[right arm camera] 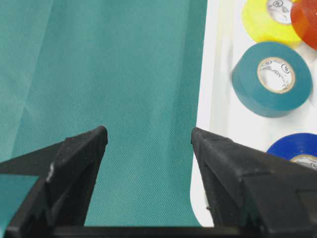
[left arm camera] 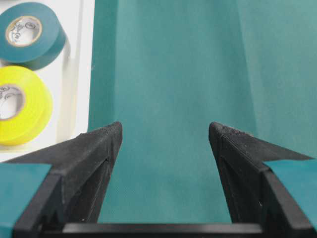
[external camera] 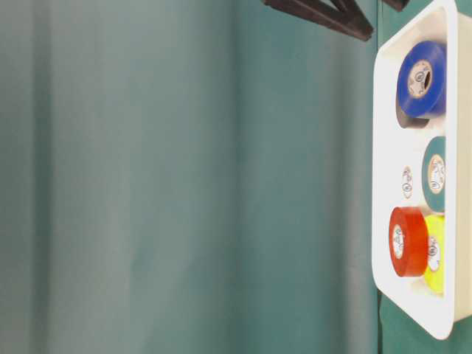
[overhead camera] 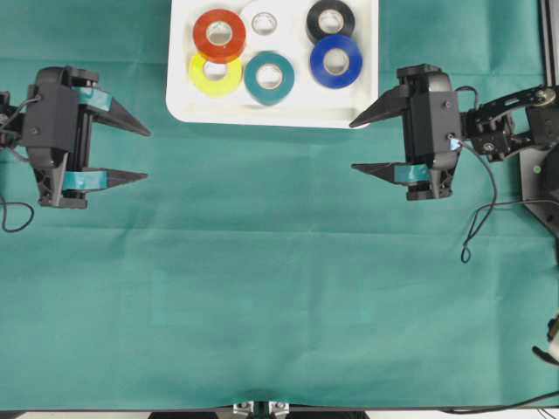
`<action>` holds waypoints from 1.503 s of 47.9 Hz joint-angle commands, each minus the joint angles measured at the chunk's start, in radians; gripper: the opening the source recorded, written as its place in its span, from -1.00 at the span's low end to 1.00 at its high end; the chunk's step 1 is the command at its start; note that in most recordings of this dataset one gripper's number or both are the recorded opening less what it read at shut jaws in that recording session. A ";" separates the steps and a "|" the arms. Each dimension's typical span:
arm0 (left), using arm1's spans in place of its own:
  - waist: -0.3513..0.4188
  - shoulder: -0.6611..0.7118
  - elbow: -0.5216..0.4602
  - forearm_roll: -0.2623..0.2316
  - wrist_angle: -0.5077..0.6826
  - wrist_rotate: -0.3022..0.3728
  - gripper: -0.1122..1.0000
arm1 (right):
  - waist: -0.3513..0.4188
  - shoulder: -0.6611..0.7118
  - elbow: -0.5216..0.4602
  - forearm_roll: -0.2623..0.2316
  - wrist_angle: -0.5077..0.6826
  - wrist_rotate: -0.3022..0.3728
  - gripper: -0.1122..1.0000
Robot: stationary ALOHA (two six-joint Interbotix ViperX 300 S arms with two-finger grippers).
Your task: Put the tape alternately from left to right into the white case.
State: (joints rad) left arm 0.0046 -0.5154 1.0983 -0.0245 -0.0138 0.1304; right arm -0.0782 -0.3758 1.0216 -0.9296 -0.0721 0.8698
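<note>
The white case [overhead camera: 271, 115] lies at the back middle of the green cloth. In it sit several tape rolls: red [overhead camera: 218, 35], yellow [overhead camera: 215, 75], teal [overhead camera: 269, 77], white [overhead camera: 265, 21], black [overhead camera: 330, 19] and blue [overhead camera: 335, 60]. The red roll overlaps the yellow one. My left gripper [overhead camera: 147, 154] hovers left of the case, open and empty. Open too, my right gripper [overhead camera: 353, 144] holds nothing just off the case's front right corner. The left wrist view has the teal roll [left arm camera: 30, 33] and yellow roll [left arm camera: 22, 104]. The teal roll [right arm camera: 272, 78] also lies in the right wrist view.
Green cloth [overhead camera: 262, 288] covers the whole table. Black cables [overhead camera: 482, 218] hang beside the right arm. The table's front edge [overhead camera: 262, 408] runs along the bottom of the overhead view.
</note>
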 commanded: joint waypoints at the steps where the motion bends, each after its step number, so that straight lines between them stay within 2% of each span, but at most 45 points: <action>1: 0.002 -0.026 -0.002 -0.002 -0.009 -0.002 0.91 | 0.002 -0.026 -0.003 0.005 -0.003 0.003 0.57; 13: 0.003 -0.061 0.017 -0.002 -0.009 -0.002 0.91 | 0.002 -0.078 0.029 0.005 -0.003 0.003 0.57; 32: 0.003 -0.094 0.026 -0.002 -0.009 -0.002 0.91 | 0.002 -0.184 0.098 0.061 -0.003 0.003 0.57; 50: 0.003 -0.129 0.052 -0.002 -0.009 -0.002 0.91 | 0.002 -0.339 0.179 0.075 -0.003 0.003 0.57; 62: 0.005 -0.199 0.087 -0.003 -0.009 -0.003 0.91 | 0.002 -0.410 0.224 0.110 -0.003 0.003 0.57; 72: 0.012 -0.282 0.132 -0.003 -0.009 -0.003 0.91 | 0.002 -0.466 0.256 0.114 0.000 0.003 0.57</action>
State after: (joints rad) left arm 0.0107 -0.7701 1.2272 -0.0261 -0.0169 0.1289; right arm -0.0798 -0.8253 1.2824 -0.8207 -0.0706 0.8713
